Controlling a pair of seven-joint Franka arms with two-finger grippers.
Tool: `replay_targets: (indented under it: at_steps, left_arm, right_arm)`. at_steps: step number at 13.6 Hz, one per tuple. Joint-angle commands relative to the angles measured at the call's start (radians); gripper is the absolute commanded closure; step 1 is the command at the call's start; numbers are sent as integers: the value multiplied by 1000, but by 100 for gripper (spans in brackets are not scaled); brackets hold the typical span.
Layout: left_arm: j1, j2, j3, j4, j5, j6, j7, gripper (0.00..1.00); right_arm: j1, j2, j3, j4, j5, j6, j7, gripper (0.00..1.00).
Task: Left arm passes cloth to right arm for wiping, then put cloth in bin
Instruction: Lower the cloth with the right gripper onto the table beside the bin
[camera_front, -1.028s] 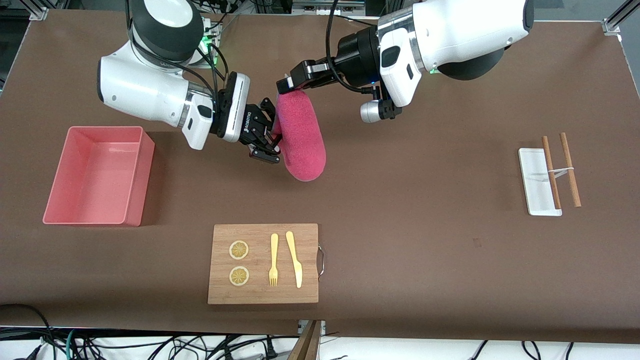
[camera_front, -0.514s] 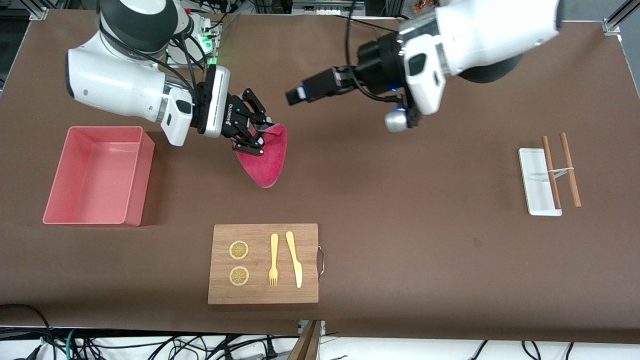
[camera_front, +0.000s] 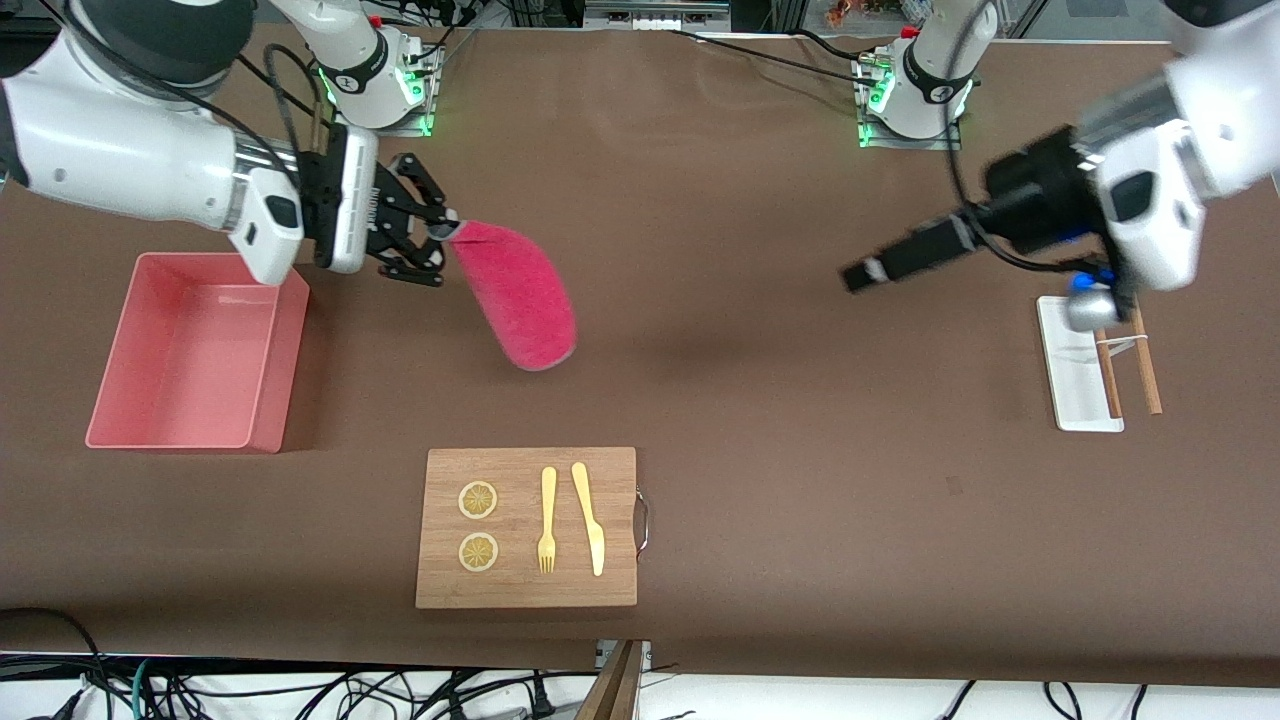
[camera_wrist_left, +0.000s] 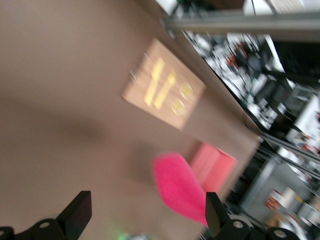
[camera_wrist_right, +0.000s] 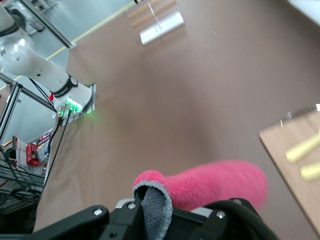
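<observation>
The hand-over part of the task looks finished. The small fuzzy magenta-pink cloth with a dark grey back and pale grey edging (camera_front: 518, 298) now hangs from the right arm's black claw gripper (camera_front: 432, 240), which is closed on one corner of it; the right wrist view shows the grey face folded between the fingers (camera_wrist_right: 156, 209). The cloth hangs free in the air below this gripper, over the bare brown bench (camera_front: 760, 420). It does not seem to touch the surface, so I judge that wiping has not yet begun.

The left arm's slim black gripper (camera_front: 862, 274) is empty, its fingers (camera_wrist_left: 77, 212) spread wide, and it is well apart from the cloth, over the bench near the small white tray (camera_front: 1068, 370) with two brown sticks (camera_front: 1128, 345) at its own end. This arm seems to have no more work.

Two steps are left, in my judgement: to wipe the bench with the cloth, then to drop it into the pink rectangular plastic bin (camera_front: 195, 350). The bin stands just below and beside the right gripper, so the last carry is short. The wooden cutting board (camera_front: 527, 528) with yellow fork, knife and lemon slices lies apart from both grippers.
</observation>
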Motion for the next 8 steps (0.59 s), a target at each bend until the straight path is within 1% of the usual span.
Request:
replay_targets:
  at_steps: [1,3,5,6,8]
  left_arm:
    - [111,-1,-9,-15,201,-51,134,0]
    - [194,3,-7,-32,290,-94,315,0]
    - [263,9,-3,-44,313,-120,519,0]
    - [280,9,-3,-46,345,-123,572,0]
    - [289,8,-1,-60,402,-154,583,0]
  right_arm:
    - [-7,-34,-34,-16,-81,-64,162,100]
    - [-9,-39,-60,-24,-146,-75,294,100]
    - [-12,-37,-74,-36,-222,-75,426,100]
    - [-15,-34,-77,-44,-258,-74,492,100]
    - [-15,-30,-77,-47,-372,-69,662,100]
